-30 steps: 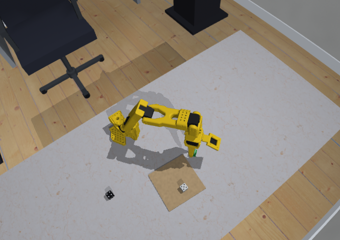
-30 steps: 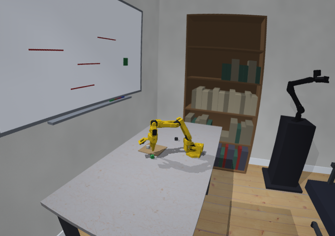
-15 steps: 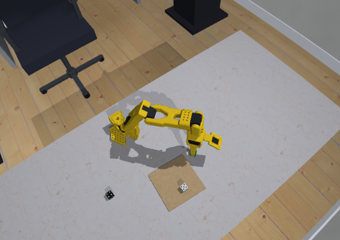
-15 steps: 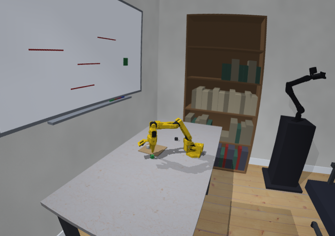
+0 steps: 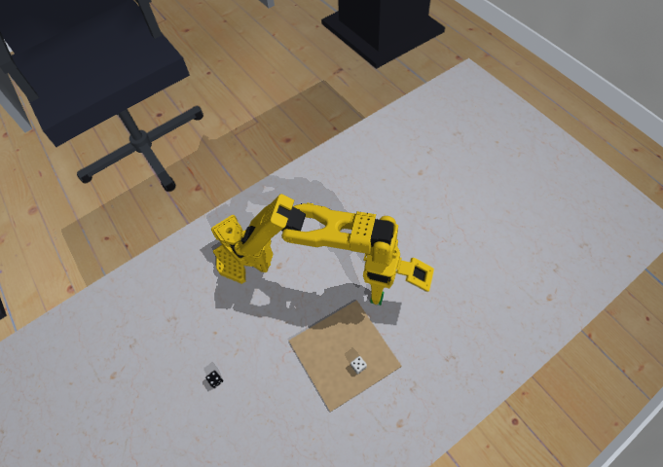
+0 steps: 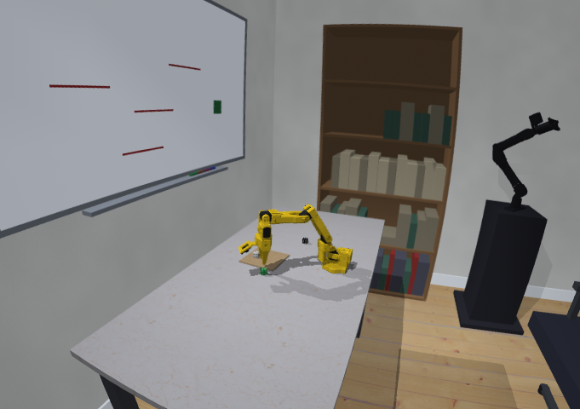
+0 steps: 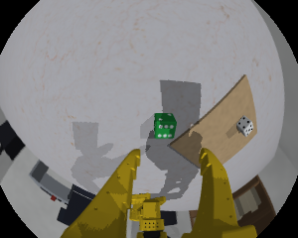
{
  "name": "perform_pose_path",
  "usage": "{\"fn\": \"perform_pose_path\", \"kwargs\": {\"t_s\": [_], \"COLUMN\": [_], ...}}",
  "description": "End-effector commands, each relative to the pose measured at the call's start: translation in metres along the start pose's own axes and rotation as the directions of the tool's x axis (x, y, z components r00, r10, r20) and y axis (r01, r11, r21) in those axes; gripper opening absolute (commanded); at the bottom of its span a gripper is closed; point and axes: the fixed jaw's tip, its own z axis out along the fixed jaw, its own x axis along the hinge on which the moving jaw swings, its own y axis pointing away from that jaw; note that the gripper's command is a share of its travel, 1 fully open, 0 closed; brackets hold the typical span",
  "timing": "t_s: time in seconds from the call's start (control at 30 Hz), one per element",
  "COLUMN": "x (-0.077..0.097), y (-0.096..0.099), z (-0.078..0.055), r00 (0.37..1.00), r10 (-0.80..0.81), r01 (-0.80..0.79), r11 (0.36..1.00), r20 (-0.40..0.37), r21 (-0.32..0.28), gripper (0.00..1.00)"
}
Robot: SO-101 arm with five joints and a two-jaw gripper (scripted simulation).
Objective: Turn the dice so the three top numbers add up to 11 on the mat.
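A green die lies on the table top, just off a corner of the brown mat. A white die lies flat on the mat. A black die lies on the table, far from the mat on the other side of it. My gripper points down, right above the green die. Its fingers stand a little apart with nothing between them. The die lies just beyond the fingertips.
The arm's yellow base stands on the grey table. A black office chair, a bookshelf and a black arm on a pedestal stand around the table.
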Motion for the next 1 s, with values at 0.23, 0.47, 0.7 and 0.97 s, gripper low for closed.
{"fn": "perform_pose_path", "kwargs": {"t_s": [0.23,0.47,0.7,0.97], "x": [-0.0041,-0.0041,-0.0041,-0.0024], "y": [0.0026,0.0026,0.0026,0.0025], "z": [-0.0100,-0.0100,-0.0100,-0.0080], "r00": [0.999,0.999,0.999,1.000], "r10": [-0.001,-0.001,-0.001,-0.001], "r01": [0.001,0.001,0.001,0.001], "r11": [1.000,1.000,1.000,1.000], "r20": [0.041,0.041,0.041,0.028], "r21": [-0.004,-0.004,-0.004,-0.003], "gripper": [0.28,0.28,0.28,0.28]}}
